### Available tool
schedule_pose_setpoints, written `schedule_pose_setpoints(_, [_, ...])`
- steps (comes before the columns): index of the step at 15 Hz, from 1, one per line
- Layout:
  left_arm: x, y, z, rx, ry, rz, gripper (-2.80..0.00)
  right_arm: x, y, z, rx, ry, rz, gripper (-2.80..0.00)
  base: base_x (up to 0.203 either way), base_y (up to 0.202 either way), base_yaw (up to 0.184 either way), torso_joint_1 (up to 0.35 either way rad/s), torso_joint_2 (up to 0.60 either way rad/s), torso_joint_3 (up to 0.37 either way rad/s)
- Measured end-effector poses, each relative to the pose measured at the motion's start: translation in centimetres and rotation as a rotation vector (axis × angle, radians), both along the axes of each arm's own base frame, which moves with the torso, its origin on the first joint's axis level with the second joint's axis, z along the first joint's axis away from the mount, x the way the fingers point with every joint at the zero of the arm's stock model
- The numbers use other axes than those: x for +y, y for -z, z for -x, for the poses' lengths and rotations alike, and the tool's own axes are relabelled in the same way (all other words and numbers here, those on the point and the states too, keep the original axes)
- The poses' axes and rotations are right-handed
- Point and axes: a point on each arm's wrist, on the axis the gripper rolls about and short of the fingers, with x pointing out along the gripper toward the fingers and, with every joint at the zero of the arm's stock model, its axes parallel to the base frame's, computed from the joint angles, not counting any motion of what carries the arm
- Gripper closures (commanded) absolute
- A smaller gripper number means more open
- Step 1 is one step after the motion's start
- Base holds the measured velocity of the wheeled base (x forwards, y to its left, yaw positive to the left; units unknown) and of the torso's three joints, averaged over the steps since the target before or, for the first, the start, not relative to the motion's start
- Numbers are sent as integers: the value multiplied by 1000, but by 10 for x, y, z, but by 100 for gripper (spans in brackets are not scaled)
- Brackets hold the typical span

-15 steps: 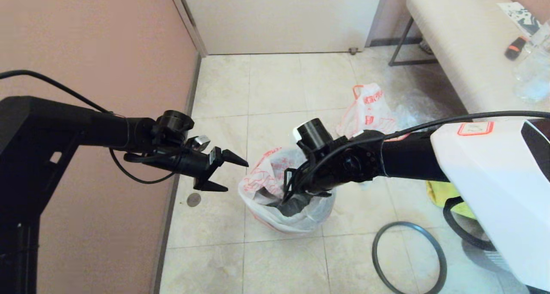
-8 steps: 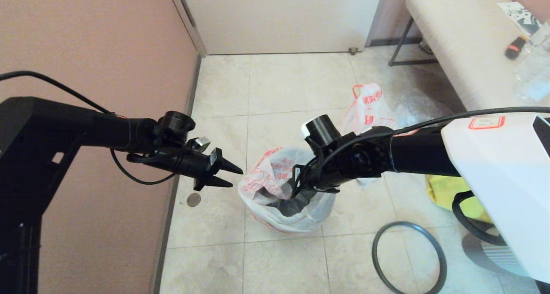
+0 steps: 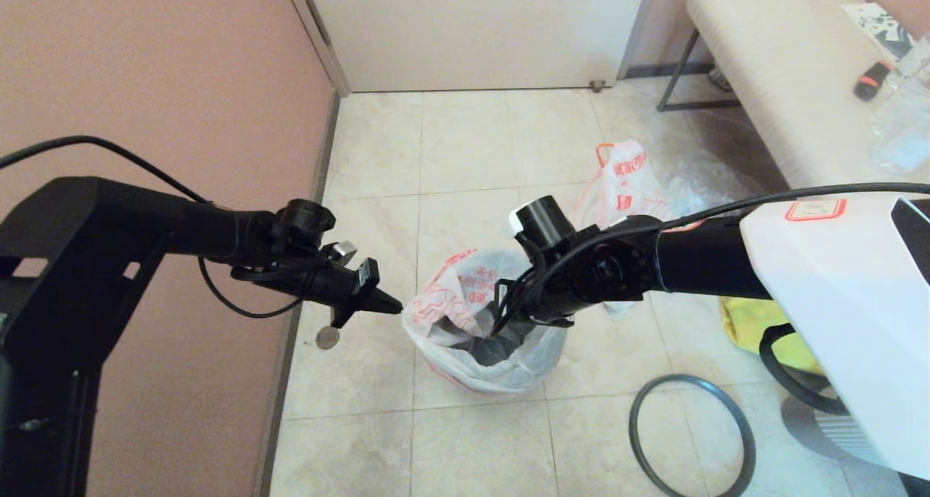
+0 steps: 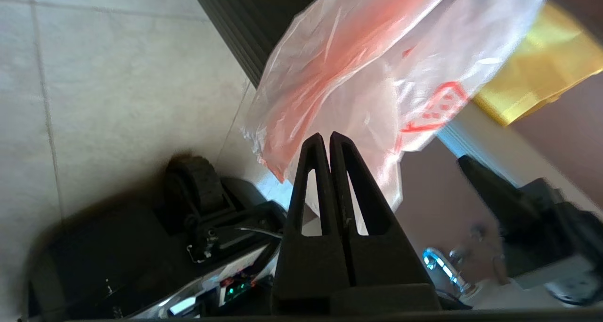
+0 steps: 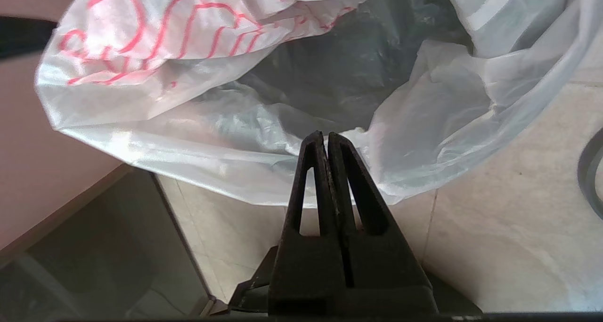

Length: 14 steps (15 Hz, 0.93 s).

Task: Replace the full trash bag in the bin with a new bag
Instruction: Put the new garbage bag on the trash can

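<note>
The new bag, thin white film with orange-red print, is draped over the bin, which shows as a dark hollow through the film. My left gripper is shut at the bag's left edge, the film lying right at its tips. My right gripper is shut on the bag's near rim; in the head view its fingers are hidden behind its wrist. The full trash bag lies on the floor behind the bin. The bin's grey ring lies on the tiles to the right.
A pink wall runs close along the left of the bin. A padded bench stands at the back right, and a yellow tote lies under my right arm. A small round disc sits on the floor by the wall.
My left gripper has gone from open to shut and dropped slightly toward the bag's left edge. The right arm shifted a little right and the bag's mouth stayed where it was.
</note>
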Motion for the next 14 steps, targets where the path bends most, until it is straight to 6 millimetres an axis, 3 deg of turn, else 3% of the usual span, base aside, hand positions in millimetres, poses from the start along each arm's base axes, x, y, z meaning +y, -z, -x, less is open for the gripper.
schedule_pose_setpoints(4, [-16, 10, -3, 14, 31, -13, 0, -5, 1, -5, -1, 14, -1, 0, 0, 0, 0, 0, 0, 0])
schedule_pose_setpoints(9, [-30, 29, -10, 24, -5, -136, 0, -18, -2, -13, -5, 48, -7, 0, 0, 0, 0, 0, 0, 0])
schedule_pose_setpoints(14, [-45, 50, -21, 24, -47, -273, 0, -17, -2, -20, -41, 50, -32, 0, 0, 0, 0, 0, 0, 0])
